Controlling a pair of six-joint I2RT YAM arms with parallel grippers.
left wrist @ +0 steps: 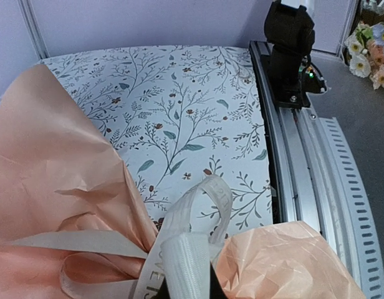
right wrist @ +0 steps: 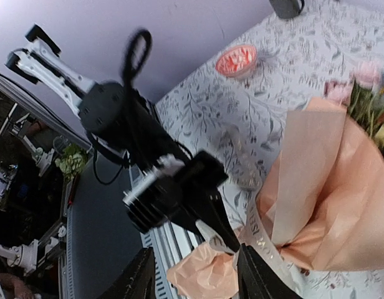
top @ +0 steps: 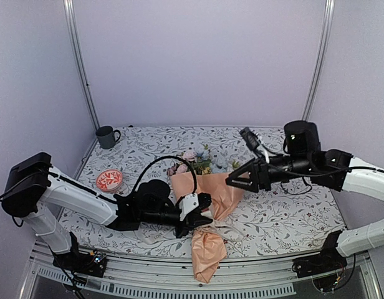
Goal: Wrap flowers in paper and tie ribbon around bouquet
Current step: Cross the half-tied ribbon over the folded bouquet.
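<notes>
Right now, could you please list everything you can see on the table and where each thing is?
flowers: one bunch, pink, blue and yellow, table centre, inside the paper.
paper: one sheet, peach-orange, wrapped as a cone around the stems.
ribbon: one, cream-white, at the cone's pinched neck.
dish: one, red-and-white, left side.
mug: one, dark grey, far left corner.
tablecloth: one, white with leaf print, covering the table.
left hand: black and white, shut on the ribbon.
right hand: black, fingers apart, beside the cone's right edge.

Robot lab test cell, plain lilac walls (top: 198,62), alu frame posts (top: 81,62), slotted metal rail (left wrist: 349,205) at bench edge
</notes>
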